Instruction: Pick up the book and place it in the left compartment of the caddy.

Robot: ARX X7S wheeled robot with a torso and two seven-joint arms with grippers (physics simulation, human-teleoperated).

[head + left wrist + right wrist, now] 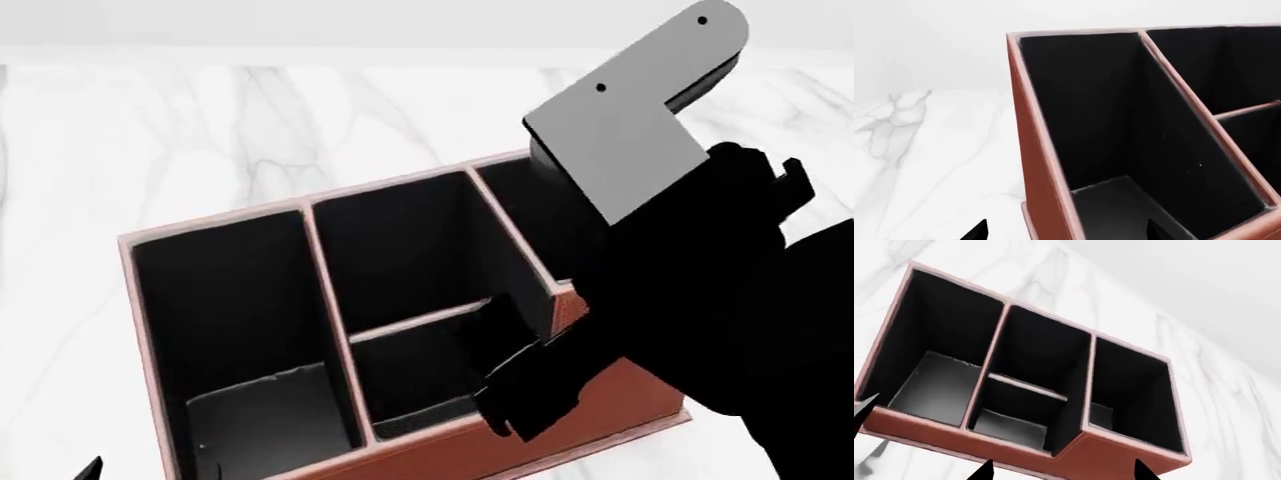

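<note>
The caddy [140, 330] is a reddish-brown box with pale trim and a black lining, standing on the marble table. Its left compartment [227, 320] is the large section at the head view's left, and only a grey floor shows in it. The book is out of view. My left gripper [1067, 235] is open, its two tips straddling the outer wall of the left compartment [1087, 115]; both tips show in the head view. My right gripper [1062, 472] is open and holds nothing, hovering over the caddy's [1107, 455] front wall [514, 370].
White marble tabletop [200, 130] surrounds the caddy. Two divided middle sections [400, 260] and a taller end section [1134, 390] lie right of the left compartment [934, 350]. My black right arm with its grey bracket [641, 120] hides the caddy's right end.
</note>
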